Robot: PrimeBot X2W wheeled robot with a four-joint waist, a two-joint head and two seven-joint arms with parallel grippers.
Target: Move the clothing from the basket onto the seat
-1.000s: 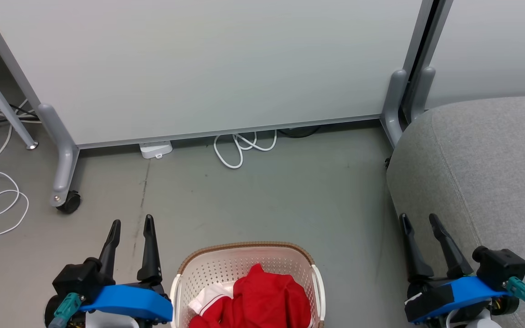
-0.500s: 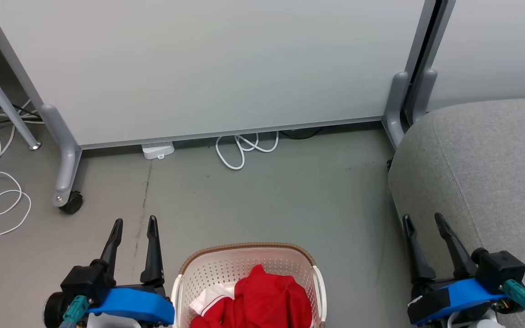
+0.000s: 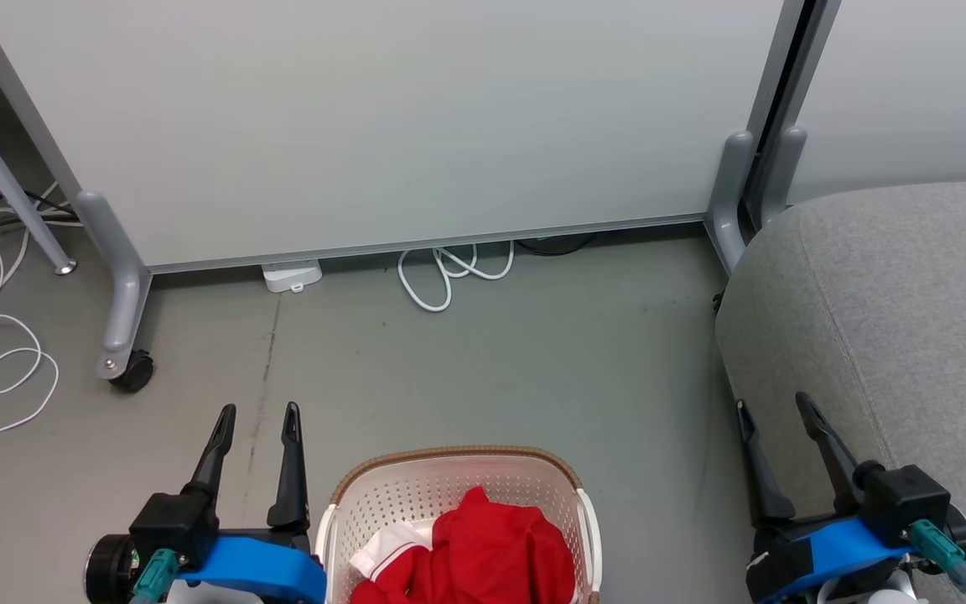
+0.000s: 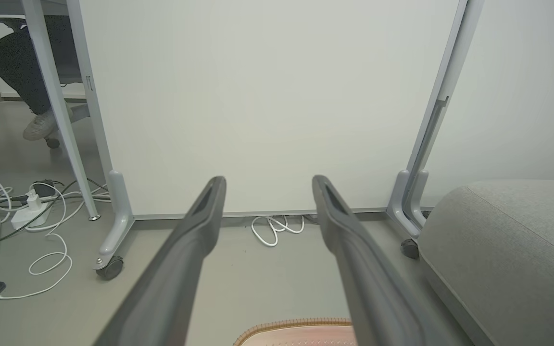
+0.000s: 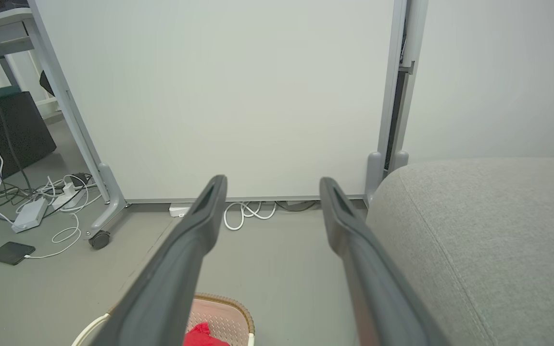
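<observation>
**Both grippers spread wide and empty, clothing in the basket**

The left gripper (image 3: 258,409) stands with its two dark fingers spread fully apart, nothing between them and nothing touching them. It hangs over the grey floor (image 3: 491,361) just to the left of the basket (image 3: 449,454), fingers pointing towards the pale partition panel (image 3: 416,126). The right gripper (image 3: 771,401) is equally wide and equally empty. It sits to the right of the basket, close against the rounded flank of the seat (image 3: 894,319); whether its outer finger brushes the upholstery cannot be told from these views.

The clothing (image 3: 491,554) lies heaped inside the basket, a red mound with a strip of white trim showing at its left side. The basket stands on the floor between the two grippers, at the bottom edge of the head view. The seat's grey top is bare where it can be seen. A coiled white cable (image 3: 449,273) lies at the foot of the panel.
</observation>
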